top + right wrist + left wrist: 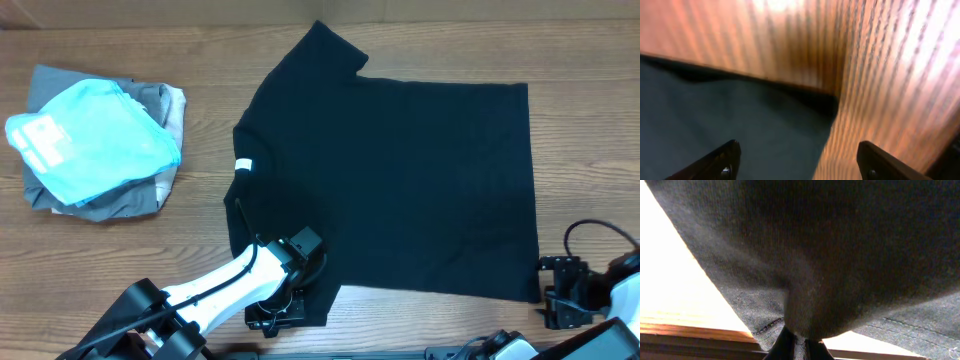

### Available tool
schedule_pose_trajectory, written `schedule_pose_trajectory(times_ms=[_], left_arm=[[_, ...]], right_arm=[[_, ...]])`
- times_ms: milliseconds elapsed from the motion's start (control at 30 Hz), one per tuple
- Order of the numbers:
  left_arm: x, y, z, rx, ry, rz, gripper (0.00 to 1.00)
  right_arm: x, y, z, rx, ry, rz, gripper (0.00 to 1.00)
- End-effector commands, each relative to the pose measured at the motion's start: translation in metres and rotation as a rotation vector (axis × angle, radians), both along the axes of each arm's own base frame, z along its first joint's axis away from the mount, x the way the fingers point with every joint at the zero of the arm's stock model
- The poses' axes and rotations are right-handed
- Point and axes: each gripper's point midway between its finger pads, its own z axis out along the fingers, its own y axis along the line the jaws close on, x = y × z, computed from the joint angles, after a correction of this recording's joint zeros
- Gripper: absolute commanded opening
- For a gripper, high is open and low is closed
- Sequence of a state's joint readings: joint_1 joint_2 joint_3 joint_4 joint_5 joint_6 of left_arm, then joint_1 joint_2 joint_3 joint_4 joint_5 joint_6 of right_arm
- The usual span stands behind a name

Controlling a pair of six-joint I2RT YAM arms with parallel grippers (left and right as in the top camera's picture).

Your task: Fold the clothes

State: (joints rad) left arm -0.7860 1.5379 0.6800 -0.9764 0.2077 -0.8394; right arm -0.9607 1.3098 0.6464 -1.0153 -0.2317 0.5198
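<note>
Over on the left side of the wooden table (120, 260) sits a small heap. Grey clothes (135, 198) are at the bottom and a light blue garment (95, 140) with white print is on top. The heap lies well apart from everything else.

Next comes the black T-shirt (400, 180). It lies flat and spread out in the middle of the table, with its neck to the left and its bottom edge to the right. A small white tag (244, 166) shows at the neck. One sleeve points toward the far edge of the table.

The left pincer (278, 306) is down at the near left part of the shirt, by the other sleeve. It is squeezed together, with black cloth pinched inside it. In the left wrist view the shirt fills almost the whole picture. The cloth bunches into a tight fold right where the fingers (790, 349) meet at the bottom. A stitched hem runs close by.

Far to the right, the right pincer (548, 292) sits just beside the near right corner of the shirt. It is spread wide apart and holds nothing. In the right wrist view its two tips show at the bottom, one on each side. The corner of the shirt lies flat on the table in front of them and reaches in between them from the left. Bare wood is on the right.
</note>
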Motion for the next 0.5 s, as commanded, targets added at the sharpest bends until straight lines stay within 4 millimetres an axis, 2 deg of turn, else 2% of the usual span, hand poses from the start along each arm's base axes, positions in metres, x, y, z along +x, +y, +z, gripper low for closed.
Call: schedule_pose_trajectory(times_ms=[0, 67, 200, 300, 333, 367, 400, 467], left_arm=[[-0.002, 0.002, 0.001, 0.001, -0.007, -0.004, 0.04], [-0.002, 0.002, 0.001, 0.001, -0.006, -0.005, 0.04], [-0.002, 0.002, 0.002, 0.001, -0.006, -0.007, 0.04], [-0.002, 0.002, 0.002, -0.001, -0.005, -0.012, 0.04], [-0.002, 0.002, 0.002, -0.001, -0.005, -0.012, 0.04], [-0.002, 0.002, 0.002, -0.001, -0.006, -0.012, 0.05], [-0.002, 0.002, 0.001, 0.000, -0.007, -0.013, 0.06], [-0.001, 0.002, 0.001, 0.001, -0.008, -0.013, 0.06]], right_arm=[[-0.007, 0.007, -0.019, 0.021, 0.023, -0.059, 0.78], [-0.006, 0.008, -0.025, 0.015, 0.016, -0.059, 0.73], [-0.009, 0.004, -0.028, -0.006, 0.028, -0.054, 0.72], [-0.016, -0.002, -0.030, -0.042, 0.071, -0.052, 0.59], [-0.018, -0.004, -0.030, -0.053, 0.083, -0.051, 0.42], [-0.019, -0.005, -0.030, -0.062, 0.092, -0.049, 0.14], [-0.020, -0.006, -0.031, -0.065, 0.096, -0.044, 0.04], [-0.021, -0.006, -0.031, -0.069, 0.096, -0.022, 0.04]])
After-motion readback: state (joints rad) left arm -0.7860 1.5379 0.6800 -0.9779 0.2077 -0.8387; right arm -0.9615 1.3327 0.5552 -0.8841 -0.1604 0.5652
